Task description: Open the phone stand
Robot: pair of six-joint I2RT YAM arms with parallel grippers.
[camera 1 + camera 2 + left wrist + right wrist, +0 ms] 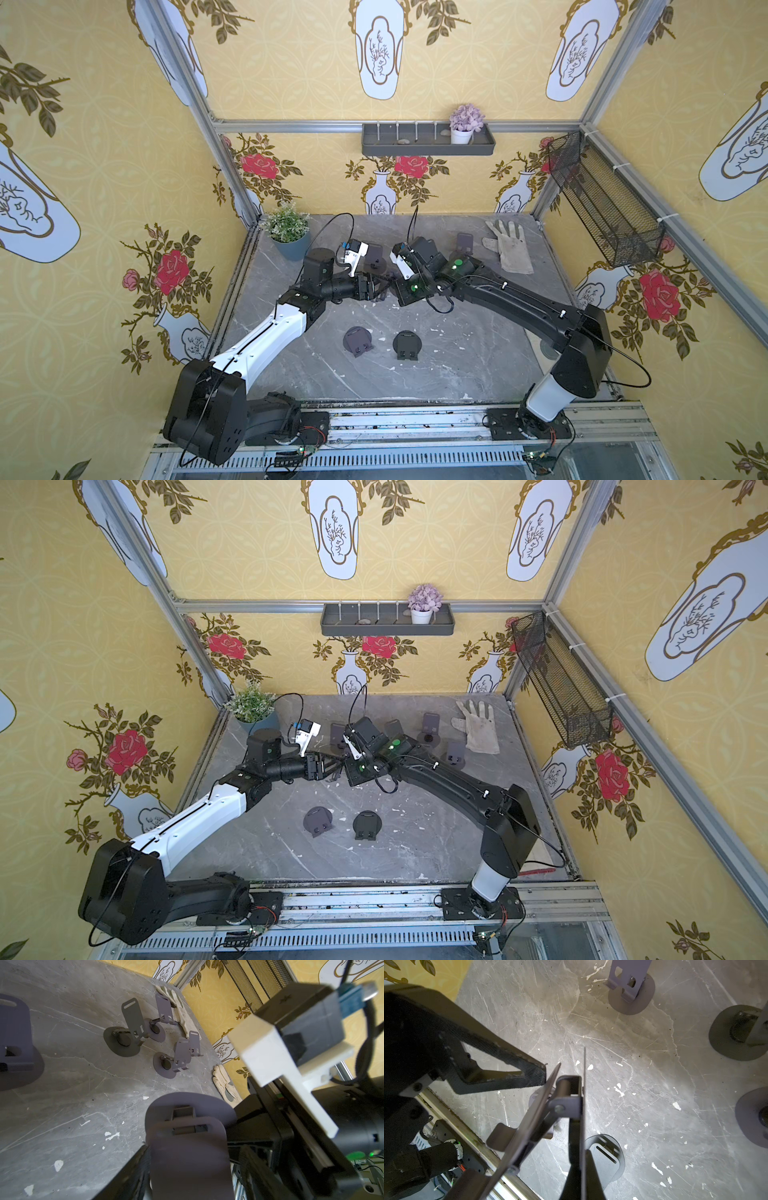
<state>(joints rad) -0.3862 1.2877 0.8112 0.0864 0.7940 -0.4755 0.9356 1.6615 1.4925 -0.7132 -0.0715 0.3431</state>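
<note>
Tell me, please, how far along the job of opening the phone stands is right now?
Done: several open stands are at the back. In hand: the right pincer is shut on the base of one stand, held aloft with its plates partly spread; the left pincer straddles its upper plate, jaws apart. Left: finish this one, then the two folded stands at the front.

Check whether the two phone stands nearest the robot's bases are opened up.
No, one folded stand and its neighbour stand both lie flat on the table.
</note>
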